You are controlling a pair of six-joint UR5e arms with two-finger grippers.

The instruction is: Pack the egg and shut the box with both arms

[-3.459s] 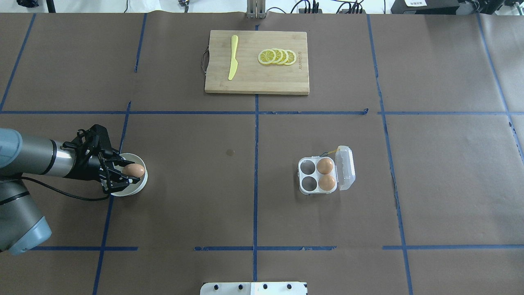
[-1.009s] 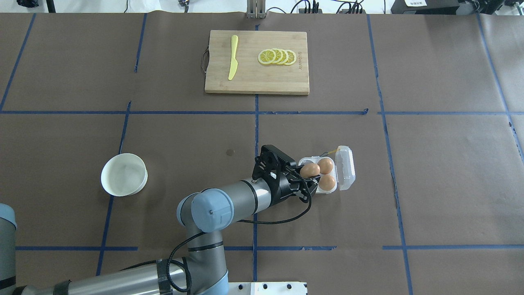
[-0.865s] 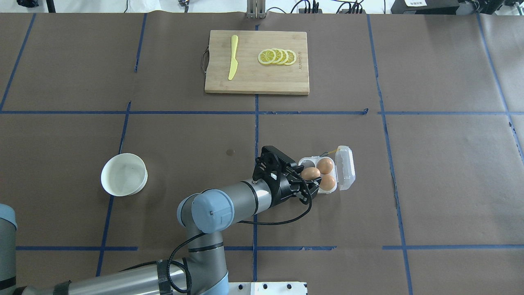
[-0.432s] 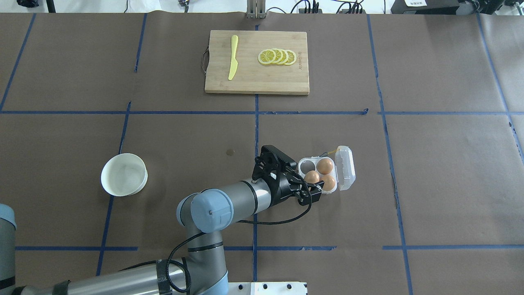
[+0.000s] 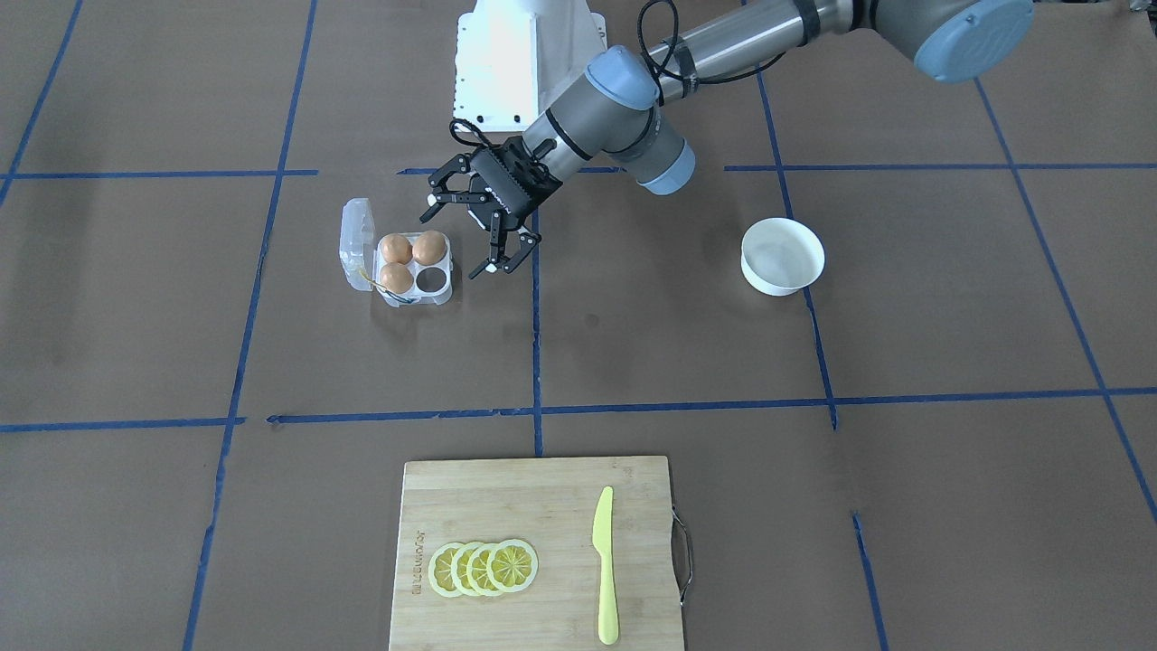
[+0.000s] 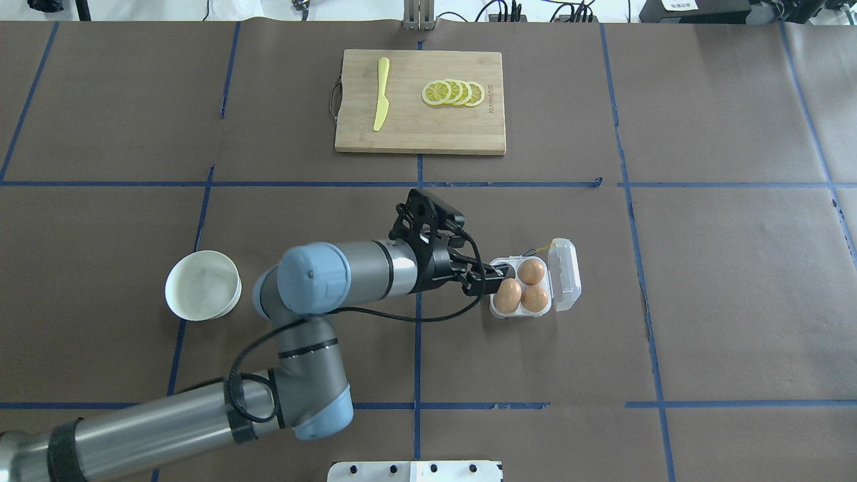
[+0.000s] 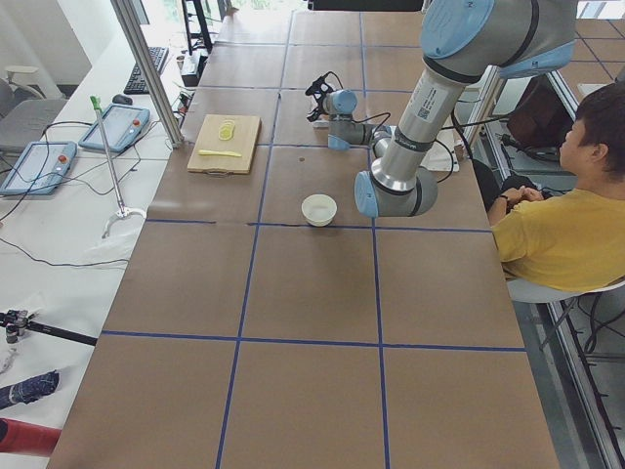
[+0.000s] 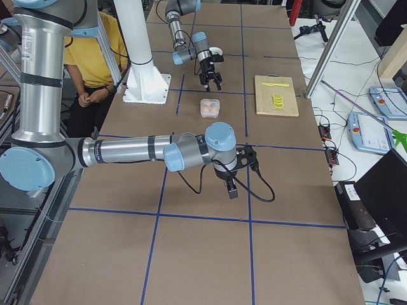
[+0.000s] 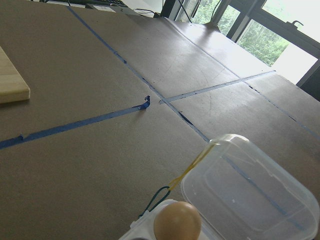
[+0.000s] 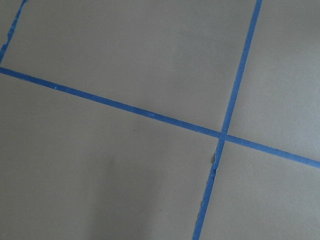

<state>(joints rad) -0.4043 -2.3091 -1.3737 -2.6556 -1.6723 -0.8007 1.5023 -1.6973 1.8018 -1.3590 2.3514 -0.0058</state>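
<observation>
Egg [image 6: 507, 295] sits in the near-left cup of the box [image 5: 435, 280], on the robot's side, with no finger touching it. Two more eggs [image 6: 533, 271] [image 6: 534, 298] fill the two right cups. The far-left cup is bare.

Packing step looks done: three of four cups filled, and the bowl [image 6: 203, 284] well off to the left holds nothing. Left to do: the lid [image 6: 564, 274] stands open on the box's right edge and is not yet folded over.

Orientation: from overhead the egg reads as a longer oval than its neighbours. Its long axis runs roughly near-to-far with a slight lean to the right, so it probably lies tilted in its cup. Which end is the blunt one cannot be told. The lid's long side also runs near-to-far.

Left gripper [image 5: 458, 242] is spread wide and empty, just beside the box's left edge.

Right gripper [image 8: 230, 189] is well apart on the right. Cannot tell whether it is spread or pressed together.
</observation>
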